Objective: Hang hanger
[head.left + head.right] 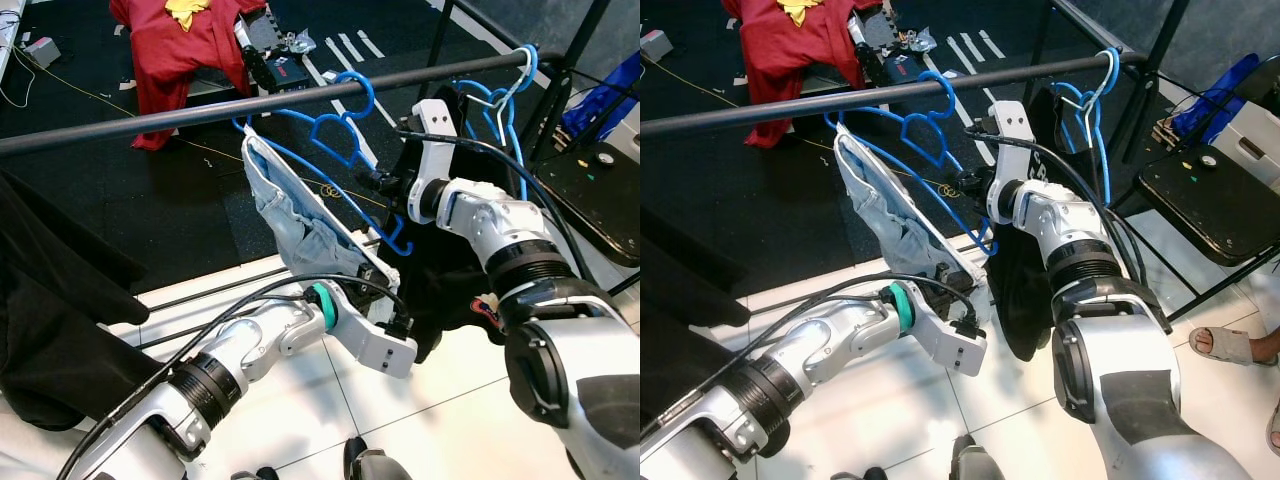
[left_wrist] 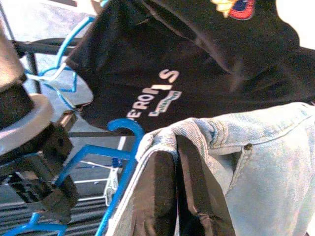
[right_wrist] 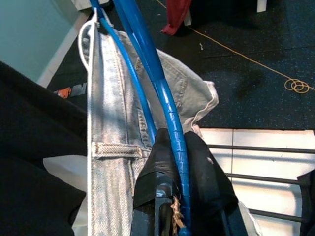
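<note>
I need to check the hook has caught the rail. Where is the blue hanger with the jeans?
In the left eye view the blue hanger is at centre, its hook over the black rail, held between both grippers.

Blue hanger (image 1: 345, 135) with jeans, hooked on rail

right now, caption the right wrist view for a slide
Right gripper shut on the blue hanger carrying light denim jeans.
</note>
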{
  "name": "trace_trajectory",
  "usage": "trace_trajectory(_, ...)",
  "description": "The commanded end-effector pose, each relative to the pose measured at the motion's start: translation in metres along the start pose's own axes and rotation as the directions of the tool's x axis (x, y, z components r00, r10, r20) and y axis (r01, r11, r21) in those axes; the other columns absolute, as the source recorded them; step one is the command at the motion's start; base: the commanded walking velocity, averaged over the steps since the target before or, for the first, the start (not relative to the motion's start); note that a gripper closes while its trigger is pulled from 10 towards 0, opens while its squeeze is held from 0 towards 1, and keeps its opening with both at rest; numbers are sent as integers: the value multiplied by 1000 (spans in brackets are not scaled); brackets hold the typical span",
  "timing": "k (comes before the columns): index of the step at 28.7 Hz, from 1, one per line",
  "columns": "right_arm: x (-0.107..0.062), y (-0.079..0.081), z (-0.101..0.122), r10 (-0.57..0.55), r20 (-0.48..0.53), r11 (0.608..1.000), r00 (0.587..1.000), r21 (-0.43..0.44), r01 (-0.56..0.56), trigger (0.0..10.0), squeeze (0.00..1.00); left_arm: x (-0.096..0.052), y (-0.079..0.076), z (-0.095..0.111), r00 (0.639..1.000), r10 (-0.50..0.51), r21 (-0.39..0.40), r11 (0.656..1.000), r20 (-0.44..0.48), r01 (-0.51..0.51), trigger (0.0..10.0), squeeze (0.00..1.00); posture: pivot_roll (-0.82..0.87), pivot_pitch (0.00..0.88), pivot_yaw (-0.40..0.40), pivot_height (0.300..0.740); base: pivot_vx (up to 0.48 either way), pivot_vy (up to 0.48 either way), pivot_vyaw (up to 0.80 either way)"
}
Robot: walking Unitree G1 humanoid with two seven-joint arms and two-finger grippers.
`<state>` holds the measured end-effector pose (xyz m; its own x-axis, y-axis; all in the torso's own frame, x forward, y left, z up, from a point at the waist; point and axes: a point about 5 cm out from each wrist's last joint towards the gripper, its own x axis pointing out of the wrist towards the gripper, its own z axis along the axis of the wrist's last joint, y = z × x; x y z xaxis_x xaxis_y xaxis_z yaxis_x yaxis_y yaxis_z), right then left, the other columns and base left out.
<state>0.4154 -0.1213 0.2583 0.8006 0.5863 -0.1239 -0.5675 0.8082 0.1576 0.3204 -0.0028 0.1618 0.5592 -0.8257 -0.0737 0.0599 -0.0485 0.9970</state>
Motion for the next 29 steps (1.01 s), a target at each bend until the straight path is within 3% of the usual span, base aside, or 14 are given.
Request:
trace_trajectory(1, 9, 13, 9, 20, 38, 1000, 999, 14, -20, 10000, 0, 9, -11, 35, 986, -47, 26, 999, 161, 43, 10000, 0, -168, 193, 53, 740, 0, 0, 0)
trace_trajectory(11, 14, 19, 8, 3, 46, 1000, 999, 18, -4, 10000, 0, 20, 7, 63, 972, 66, -62, 997, 226, -53, 10000, 0, -157, 201, 51, 740, 0, 0, 0)
trace_trajectory(17, 14, 19, 9, -1, 50, 1000, 999, 20, 0, 10000, 0, 21, 7, 70, 967, 75, -76, 995, 242, -58, 10000, 0, -158, 202, 52, 740, 0, 0, 0)
trace_trajectory(24, 15, 19, 13, -12, 65, 1000, 998, 28, 10, 10000, 0, 28, 2, 93, 953, 82, -106, 993, 292, -53, 10000, 0, -164, 205, 59, 740, 0, 0, 0)
trace_trajectory(29, 15, 20, 14, -12, 70, 999, 998, 32, 10, 10000, 0, 32, -2, 95, 956, 74, -100, 994, 285, -47, 10000, 0, -169, 205, 61, 740, 0, 0, 0)
